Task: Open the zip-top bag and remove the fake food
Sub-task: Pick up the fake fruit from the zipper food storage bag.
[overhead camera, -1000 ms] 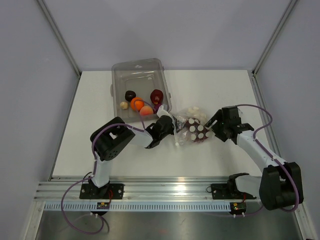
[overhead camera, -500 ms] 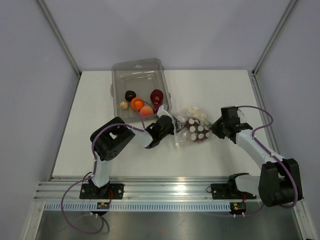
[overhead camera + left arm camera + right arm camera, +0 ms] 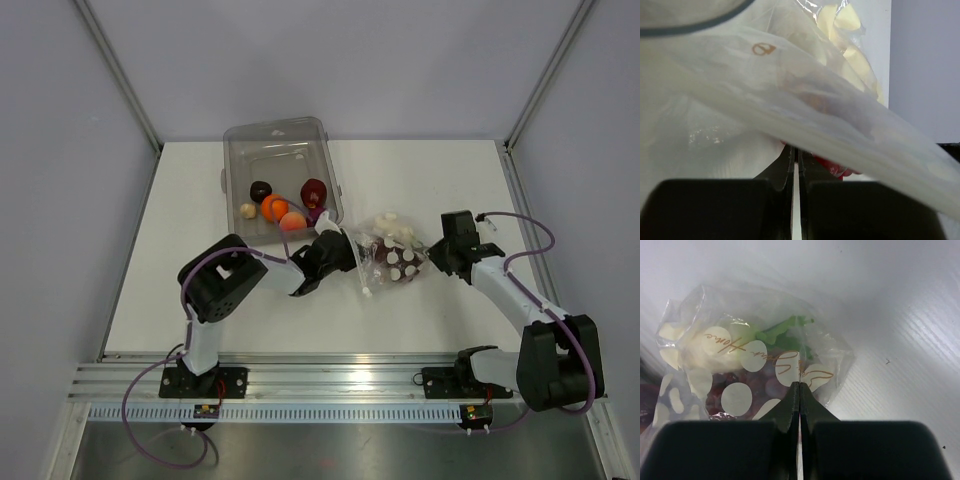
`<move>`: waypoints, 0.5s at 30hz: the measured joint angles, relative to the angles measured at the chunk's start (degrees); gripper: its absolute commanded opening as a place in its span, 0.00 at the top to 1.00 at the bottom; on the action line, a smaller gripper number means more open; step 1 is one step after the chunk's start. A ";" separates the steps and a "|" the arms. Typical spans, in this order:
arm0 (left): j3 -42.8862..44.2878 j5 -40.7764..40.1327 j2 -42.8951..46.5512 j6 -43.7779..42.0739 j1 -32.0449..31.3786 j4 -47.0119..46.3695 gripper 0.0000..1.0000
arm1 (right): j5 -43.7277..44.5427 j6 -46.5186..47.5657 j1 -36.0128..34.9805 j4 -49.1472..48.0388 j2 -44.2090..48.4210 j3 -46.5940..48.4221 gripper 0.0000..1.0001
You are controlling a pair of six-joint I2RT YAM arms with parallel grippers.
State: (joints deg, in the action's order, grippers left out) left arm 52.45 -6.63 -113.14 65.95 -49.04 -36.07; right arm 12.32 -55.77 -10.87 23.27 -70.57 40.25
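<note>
The zip-top bag (image 3: 392, 258), clear with white dots, lies on the table between my two grippers. My left gripper (image 3: 347, 256) is shut on its left end by the white zip strip (image 3: 362, 276). In the left wrist view the bag film (image 3: 815, 115) drapes over the closed left gripper (image 3: 795, 150). My right gripper (image 3: 431, 258) is shut on the bag's right edge. In the right wrist view the right gripper (image 3: 799, 385) pinches a fold of the bag (image 3: 740, 370). Fake food (image 3: 720, 387) shows inside, dark red, white and green. More fake food (image 3: 276, 208) lies in the bin.
A rigid clear plastic bin (image 3: 262, 150) stands behind the left gripper, touching distance from the bag's left end. It holds dark, orange, peach, dark red and beige pieces. Grey walls close the table on three sides; the rail runs along the near edge.
My right gripper went from open to shut on the bag's right edge. The bag has been drawn slightly rightward and stretched. The left gripper stayed shut in place.
</note>
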 measured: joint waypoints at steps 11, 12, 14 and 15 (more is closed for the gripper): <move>5.25 2.45 5.88 -3.85 0.37 12.15 1.00 | 7.63 -2.01 0.81 3.67 -2.27 6.32 1.00; 5.90 2.45 6.54 -4.44 0.37 13.53 1.00 | 7.89 -2.25 0.83 3.72 -3.41 6.99 1.00; 7.02 2.49 7.80 -5.44 0.48 15.91 1.00 | 8.24 -2.78 0.83 3.93 -5.29 7.91 1.00; 7.39 2.49 8.31 -5.92 0.55 16.96 1.00 | 8.41 -3.08 0.85 4.20 -6.10 8.28 1.00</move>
State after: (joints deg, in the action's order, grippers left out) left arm 59.83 -4.14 -104.84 60.03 -48.49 -19.11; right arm 20.73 -58.85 -10.02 27.46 -76.66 48.53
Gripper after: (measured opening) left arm 0.012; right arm 0.009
